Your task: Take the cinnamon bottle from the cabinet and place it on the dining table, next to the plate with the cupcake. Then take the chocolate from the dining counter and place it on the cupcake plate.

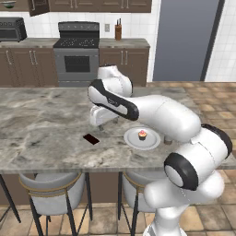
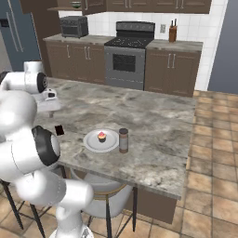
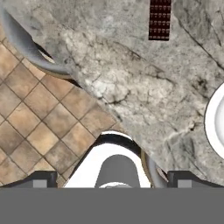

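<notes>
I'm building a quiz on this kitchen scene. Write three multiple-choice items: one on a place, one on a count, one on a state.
1. Where does the cinnamon bottle stand?
A. In the cabinet
B. On the counter beside the plate
C. On the stove

2. How many cupcakes are on the plate?
A. One
B. Two
C. Three

3. What state is the chocolate in?
A. Held in the fingers
B. On the plate
C. Lying flat on the counter, apart from the plate

Key: 1 B, the right base view shows it upright next to the plate. 2 A, a single cupcake. 3 C, bare marble separates them.
</notes>
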Tool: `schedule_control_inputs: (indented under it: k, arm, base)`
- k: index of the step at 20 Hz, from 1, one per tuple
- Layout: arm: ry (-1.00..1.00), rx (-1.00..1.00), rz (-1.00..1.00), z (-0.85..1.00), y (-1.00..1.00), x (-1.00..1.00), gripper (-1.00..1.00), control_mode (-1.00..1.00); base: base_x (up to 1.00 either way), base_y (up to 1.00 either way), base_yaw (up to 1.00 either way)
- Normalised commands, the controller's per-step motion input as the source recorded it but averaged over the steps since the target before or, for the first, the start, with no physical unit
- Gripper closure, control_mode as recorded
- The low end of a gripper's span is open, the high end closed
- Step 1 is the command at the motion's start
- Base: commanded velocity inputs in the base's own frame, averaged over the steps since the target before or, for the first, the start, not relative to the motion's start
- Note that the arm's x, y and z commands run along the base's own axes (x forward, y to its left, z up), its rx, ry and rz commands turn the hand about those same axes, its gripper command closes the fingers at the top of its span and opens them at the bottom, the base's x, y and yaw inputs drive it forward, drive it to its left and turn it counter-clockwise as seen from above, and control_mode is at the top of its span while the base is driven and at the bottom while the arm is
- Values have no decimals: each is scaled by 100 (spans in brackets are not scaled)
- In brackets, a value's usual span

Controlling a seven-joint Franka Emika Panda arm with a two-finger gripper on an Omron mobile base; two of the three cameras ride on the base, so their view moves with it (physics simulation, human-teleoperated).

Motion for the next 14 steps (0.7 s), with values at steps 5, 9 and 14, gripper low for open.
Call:
schedule_control_inputs:
  k: [5,9,14]
  arm:
    - [2,-11,-8,-82,8,55,-100,-100]
    - [0,0,-9,-82,0,54,-100,-100]
    - [0,0,-5,-50,5,40,-100,-100]
  base:
    - [0,0,0]
    - [0,0,0]
    - [0,0,0]
